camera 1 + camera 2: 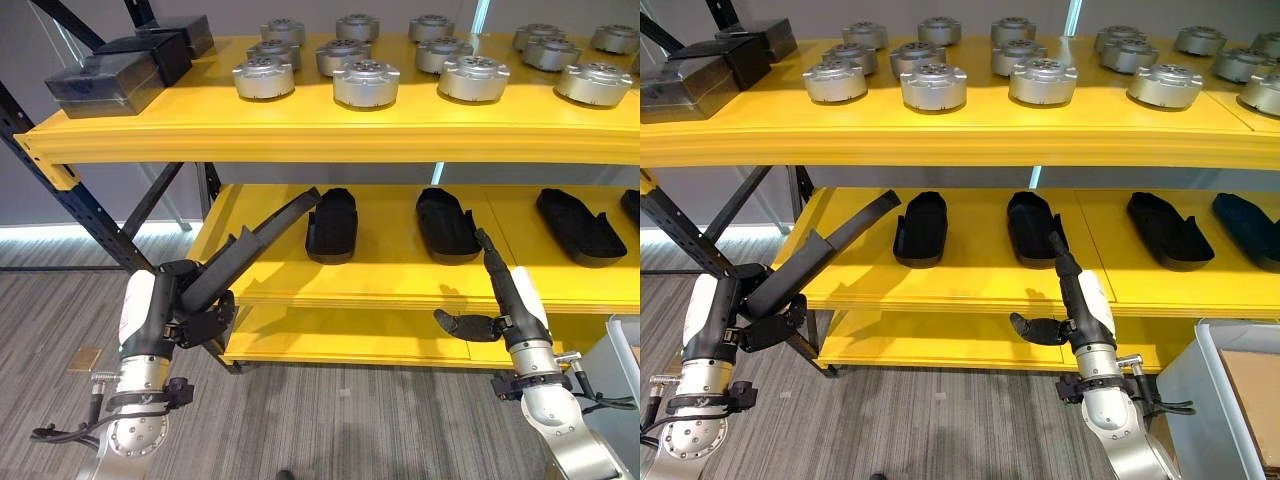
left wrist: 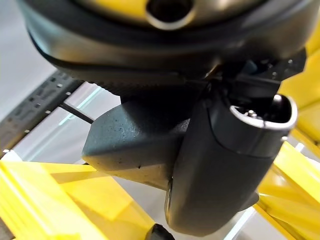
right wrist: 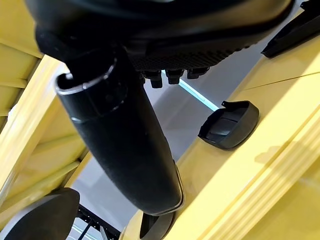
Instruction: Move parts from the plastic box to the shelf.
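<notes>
My left hand (image 1: 205, 322) is low at the left, shut on a long black part (image 1: 262, 243). The part slants up and to the right, and its far tip reaches over the front of the yellow shelf's middle level (image 1: 400, 275). In the left wrist view the thumb (image 2: 225, 165) lies against the part (image 2: 132, 145). My right hand (image 1: 503, 290) is in front of the middle level, fingers straight and pointing forward, thumb out to the side, holding nothing. Several black shoe-shaped parts (image 1: 333, 224) lie in a row on that level.
The top level (image 1: 330, 125) carries several round silver parts (image 1: 366, 82) and black boxes (image 1: 105, 82) at its left. A dark slanted frame brace (image 1: 60, 195) stands left of the shelf. A pale plastic box's corner (image 1: 1212, 385) shows at the lower right. Grey floor lies below.
</notes>
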Controlling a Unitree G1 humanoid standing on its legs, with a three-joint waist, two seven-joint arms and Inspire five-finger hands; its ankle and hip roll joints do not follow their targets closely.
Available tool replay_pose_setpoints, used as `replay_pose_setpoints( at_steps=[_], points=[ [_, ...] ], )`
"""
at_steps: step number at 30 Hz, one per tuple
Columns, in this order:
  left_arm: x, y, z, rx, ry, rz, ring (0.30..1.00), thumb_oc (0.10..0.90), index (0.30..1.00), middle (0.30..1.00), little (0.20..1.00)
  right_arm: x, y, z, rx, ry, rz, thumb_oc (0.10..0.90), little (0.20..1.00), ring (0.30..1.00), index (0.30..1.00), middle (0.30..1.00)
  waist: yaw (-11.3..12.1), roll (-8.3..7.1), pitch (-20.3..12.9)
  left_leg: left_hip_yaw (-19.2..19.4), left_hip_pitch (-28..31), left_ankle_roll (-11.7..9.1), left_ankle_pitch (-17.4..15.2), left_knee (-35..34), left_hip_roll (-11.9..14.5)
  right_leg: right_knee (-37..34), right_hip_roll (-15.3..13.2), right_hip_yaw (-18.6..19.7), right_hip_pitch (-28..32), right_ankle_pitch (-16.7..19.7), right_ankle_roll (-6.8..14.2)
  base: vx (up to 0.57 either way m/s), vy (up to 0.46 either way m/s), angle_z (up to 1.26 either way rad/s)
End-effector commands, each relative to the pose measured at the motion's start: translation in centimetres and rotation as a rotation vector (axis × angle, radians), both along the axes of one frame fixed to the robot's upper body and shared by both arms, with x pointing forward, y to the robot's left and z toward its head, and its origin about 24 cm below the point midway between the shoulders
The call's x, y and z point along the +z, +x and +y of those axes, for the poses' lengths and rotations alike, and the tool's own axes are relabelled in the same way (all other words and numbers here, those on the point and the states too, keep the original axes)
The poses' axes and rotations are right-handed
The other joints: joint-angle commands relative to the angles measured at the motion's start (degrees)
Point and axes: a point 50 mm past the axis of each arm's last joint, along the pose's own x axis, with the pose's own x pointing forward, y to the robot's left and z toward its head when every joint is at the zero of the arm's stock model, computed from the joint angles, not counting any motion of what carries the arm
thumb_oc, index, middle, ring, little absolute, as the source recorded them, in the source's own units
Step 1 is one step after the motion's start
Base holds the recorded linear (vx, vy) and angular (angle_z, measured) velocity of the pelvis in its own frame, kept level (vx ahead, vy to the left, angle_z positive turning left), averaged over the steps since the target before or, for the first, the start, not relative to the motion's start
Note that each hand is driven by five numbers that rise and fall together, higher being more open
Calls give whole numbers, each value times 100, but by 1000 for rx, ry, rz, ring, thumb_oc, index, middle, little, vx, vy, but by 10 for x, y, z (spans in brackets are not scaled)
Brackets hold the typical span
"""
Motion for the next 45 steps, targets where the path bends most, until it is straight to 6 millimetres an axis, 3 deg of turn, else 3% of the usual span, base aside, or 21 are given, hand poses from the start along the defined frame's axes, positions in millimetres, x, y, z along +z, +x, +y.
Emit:
replay_pose_setpoints(
  at_steps=[1, 2, 3, 4, 5, 7, 9, 10, 13, 15, 18, 21, 23, 29, 38, 45],
  points=[
    [59, 14, -1, -21, -7, -344, 300, 400, 300, 300, 300, 66, 13, 10, 71, -16, -332, 900, 1000, 1000, 1000, 1000, 34, -30, -193, -336, -41, 279, -808, 675, -22, 1028, 177, -469, -21, -984, -408, 0, 0, 0],
    [59, 14, -1, -21, -7, -344, 300, 400, 300, 300, 300, 66, 13, 10, 71, -16, -332, 900, 1000, 1000, 1000, 1000, 34, -30, -193, -336, -41, 279, -808, 675, -22, 1028, 177, -469, -21, -984, -408, -40, 521, -1],
    [60, 15, 5, -12, 1, -358, 300, 400, 300, 300, 300, 65, 19, 3, 37, -37, -320, 900, 1000, 1000, 1000, 1000, 99, -30, -159, -516, -21, 488, -911, 689, -286, 1489, 251, -376, -74, -1150, -417, -68, 1036, 0],
    [59, 19, 1, -35, -46, -354, 300, 400, 300, 300, 300, 65, 21, 1, 23, -16, -333, 900, 1000, 1000, 1000, 1000, 88, 23, 67, -533, 185, 895, -1111, 606, -647, 3292, 8, -580, -764, -727, -195, -75, 1088, -5],
    [58, 19, 3, -17, -73, -349, 300, 400, 300, 300, 300, 65, 22, 3, 34, -15, -337, 900, 1000, 1000, 1000, 1000, 101, -43, 97, -505, 185, 952, -1134, 571, -775, 3486, -95, -468, -1070, -620, -164, 1, 566, 29],
    [57, 17, 4, -16, -86, -343, 300, 400, 300, 300, 300, 63, 22, 6, 46, -23, -344, 900, 1000, 1000, 1000, 1000, 65, -125, 135, -497, 239, 925, -1212, 557, -834, 3083, -46, -358, -1180, -507, -165, 83, -9, 2],
    [60, 18, 0, -32, -78, -353, 300, 400, 300, 300, 300, 65, 21, 9, 61, -18, -350, 900, 1000, 1000, 1000, 1000, -46, -253, 198, -456, 348, 859, -1366, 581, -858, 2087, -89, -278, -1205, -152, -90, 132, -108, -98],
    [60, 18, 0, -32, -76, -354, 300, 400, 300, 300, 300, 65, 21, 10, 63, -18, -352, 900, 1000, 1000, 1000, 1000, -56, -263, 207, -439, 365, 851, -1383, 580, -855, 1931, -111, -282, -1191, -67, -67, 144, -107, -16],
    [62, 22, -7, -46, -75, -363, 300, 400, 300, 300, 300, 69, 22, 13, 52, -22, -372, 900, 1000, 1000, 1000, 1000, -150, -360, 266, -367, 516, 763, -1556, 538, -833, 911, -489, -49, -1256, 763, 206, 245, -181, 21],
    [63, 25, -11, -69, -69, -368, 300, 400, 300, 300, 300, 68, 22, 14, 45, -24, -378, 900, 1000, 1000, 1000, 1000, -211, -386, 280, -422, 499, 750, -1648, 649, -768, 663, -568, 225, -1276, 853, 248, 249, -177, -2],
    [63, 27, -15, -102, -68, -363, 300, 400, 300, 300, 300, 65, 15, 7, 27, -50, -378, 900, 1000, 1000, 1000, 1000, -312, -424, 267, -569, 377, 739, -1719, 957, -692, 577, -465, 489, -1114, 614, 199, 341, -215, 30],
    [59, 24, -14, -96, -73, -341, 300, 400, 300, 300, 300, 65, 14, 4, 47, -55, -360, 900, 1000, 1000, 1000, 1000, -312, -444, 214, -459, 315, 689, -1853, 1352, -588, 690, -263, 309, -961, 226, 87, 310, -163, 64],
    [59, 18, -13, -114, -69, -325, 300, 400, 300, 300, 300, 67, 17, 4, 65, -56, -349, 900, 1000, 1000, 1000, 1000, -254, -416, 156, -401, 321, 664, -1952, 1546, -490, 923, -69, 141, -909, -150, -101, 316, -124, 41],
    [60, 16, -12, -115, -86, -319, 300, 400, 300, 300, 300, 67, 21, 11, 102, -77, -347, 900, 1000, 1000, 1000, 1000, -268, -360, 83, -252, 328, 555, -1981, 1691, -214, 1144, 189, 18, -851, -531, -387, 211, -50, 5],
    [50, 13, -17, -146, -105, -270, 300, 400, 300, 300, 300, 63, 23, 13, 109, -123, -338, 900, 1000, 1000, 1000, 1000, -291, -257, 13, -49, 241, 297, -1440, 1821, 168, 1155, 477, -183, -720, -810, -704, 155, -29, 6],
    [46, 4, -13, -100, -65, -290, 300, 400, 300, 300, 300, 65, 17, 13, 137, -139, -358, 900, 1000, 1000, 1000, 1000, -238, -226, 7, -158, 72, 219, -1277, 2345, 183, 1268, 728, -273, -653, -1103, -943, 144, -112, 12]
  ],
)
